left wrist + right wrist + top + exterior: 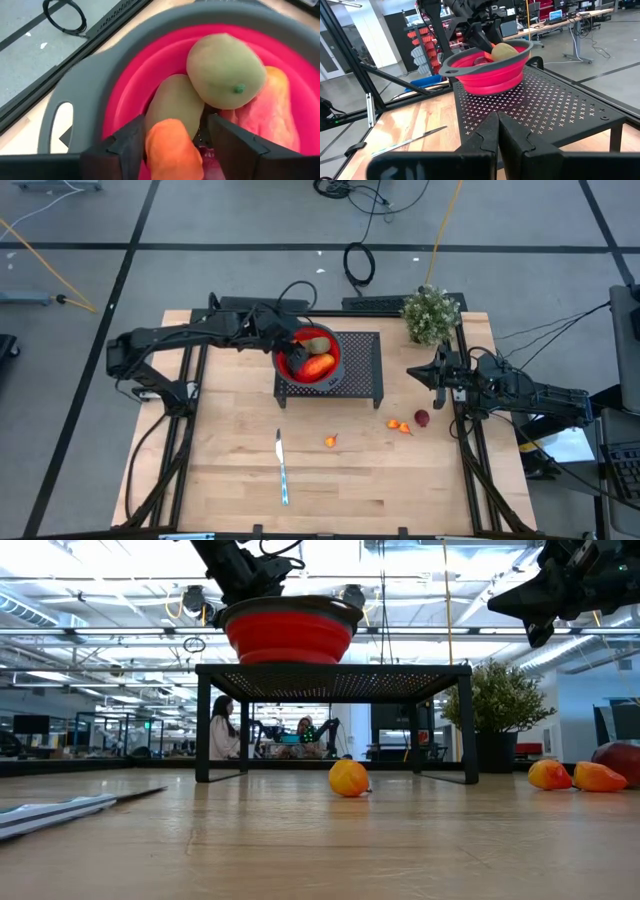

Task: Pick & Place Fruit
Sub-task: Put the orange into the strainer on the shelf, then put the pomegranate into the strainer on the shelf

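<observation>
Orange fruit piece [172,150] sits between the left gripper's [175,145] two dark fingers, right up against the wrist camera. Fingers stand a little apart on either side of it; whether they pinch it or have let go, cannot tell. Gripper hangs inside the red collapsible bowl [282,363], low over the contents.

Bowl contents: two green-brown kiwi-like fruits [226,70], one resting against the other, and a larger red-orange oval [319,365] along the wall beside them. Bowl stands on the black perforated stand [362,370] at the back of the table, toward its left end.

Fruit on the bare wood, not yet collected: one small orange piece [330,441] mid-table, two more [399,426] touching each other farther right, and a dark red-purple one [422,418] just beside those. Silver knife [282,468] lies well in front of the stand, apart from all fruit.

Handling, judged: pieces look light, smooth-skinned and rounded, likely to roll or squirt out of a hard pinch. Best taken across the middle with fingers straddling the widest part. Tiny orange ones give little to hold.

Right gripper [418,373] waits above the table's right side near the potted plant [432,315], fingers pressed together, empty.
</observation>
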You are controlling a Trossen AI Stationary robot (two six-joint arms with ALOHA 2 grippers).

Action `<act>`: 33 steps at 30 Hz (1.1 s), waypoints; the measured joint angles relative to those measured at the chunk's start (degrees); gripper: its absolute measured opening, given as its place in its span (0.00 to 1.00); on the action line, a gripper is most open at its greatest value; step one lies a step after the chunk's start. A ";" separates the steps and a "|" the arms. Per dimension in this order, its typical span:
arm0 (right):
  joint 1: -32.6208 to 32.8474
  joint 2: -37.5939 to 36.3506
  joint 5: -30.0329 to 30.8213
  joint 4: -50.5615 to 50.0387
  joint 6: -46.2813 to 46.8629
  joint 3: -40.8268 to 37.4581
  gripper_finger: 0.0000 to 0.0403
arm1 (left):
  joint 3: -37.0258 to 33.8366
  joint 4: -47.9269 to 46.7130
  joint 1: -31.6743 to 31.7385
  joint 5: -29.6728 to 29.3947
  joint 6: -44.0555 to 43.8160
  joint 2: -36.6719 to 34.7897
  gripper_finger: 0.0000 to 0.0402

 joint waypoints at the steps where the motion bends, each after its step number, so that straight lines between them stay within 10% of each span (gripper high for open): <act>1: 0.02 0.00 0.00 0.00 -0.02 0.00 0.00 | 0.01 0.16 0.00 0.00 0.00 -0.12 0.56; 33: 0.00 0.00 0.00 0.02 -0.02 0.00 0.00 | 10.91 -8.01 -2.71 0.04 0.00 -0.82 0.56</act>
